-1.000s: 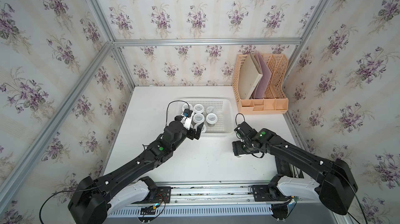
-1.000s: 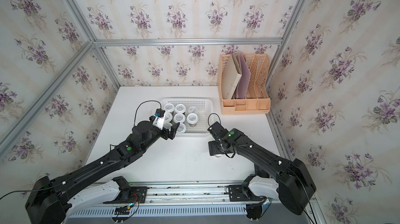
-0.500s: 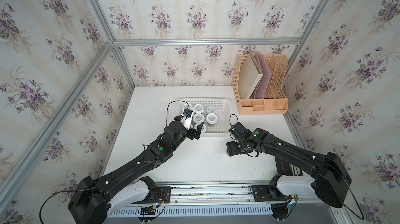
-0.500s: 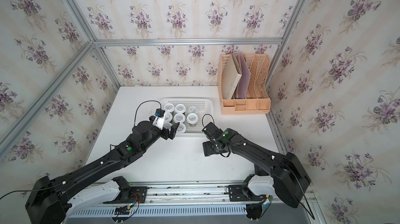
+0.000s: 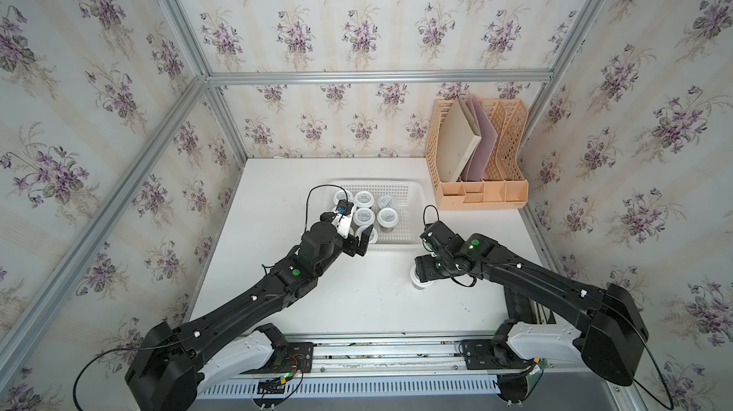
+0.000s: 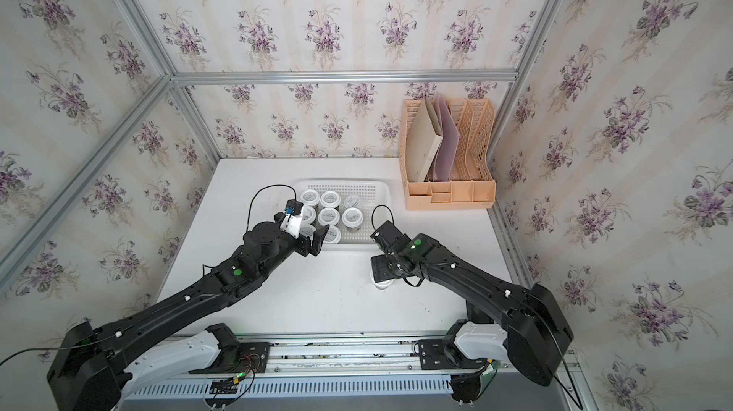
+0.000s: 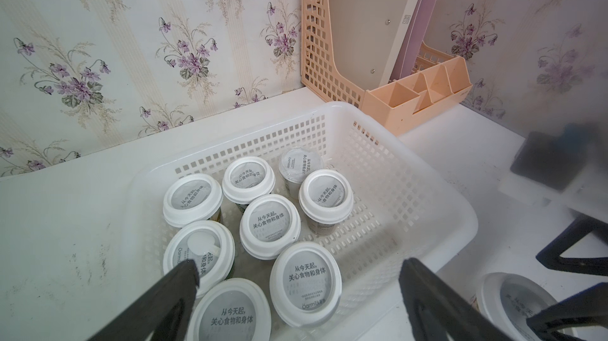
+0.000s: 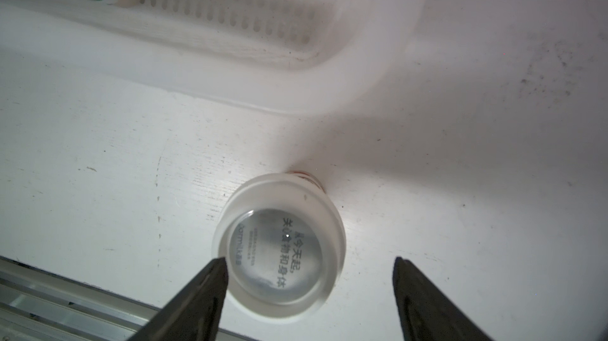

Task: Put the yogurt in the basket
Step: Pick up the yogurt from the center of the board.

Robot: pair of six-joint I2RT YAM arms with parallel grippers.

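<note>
The white perforated basket [image 5: 413, 190] [image 6: 384, 187] [image 7: 427, 171] stands at the back middle of the table and holds several yogurt cups [image 5: 363, 198] [image 6: 330, 199] [image 7: 269, 224] with white rims and grey printed tops. My left gripper [image 5: 357, 242] [image 6: 313, 242] [image 7: 299, 268] hovers open over the cups at the basket's near left corner, holding nothing. A lone yogurt cup [image 5: 419, 281] [image 6: 381, 283] [image 8: 279, 250] [image 7: 513, 303] stands upright on the table in front of the basket. My right gripper [image 5: 426, 266] [image 6: 382, 268] [image 8: 310, 263] is open just above it, with the cup nearer one finger.
A peach-orange mesh file rack [image 5: 511, 139] [image 6: 478, 131] [image 7: 316, 43] with folders stands at the back right, close to the basket's right end. Flowered walls close in the table on three sides. A metal rail [image 5: 377, 349] runs along the front edge.
My right arm has moved left over the lone yogurt cup on the table. The left arm has stayed still over the basket.
</note>
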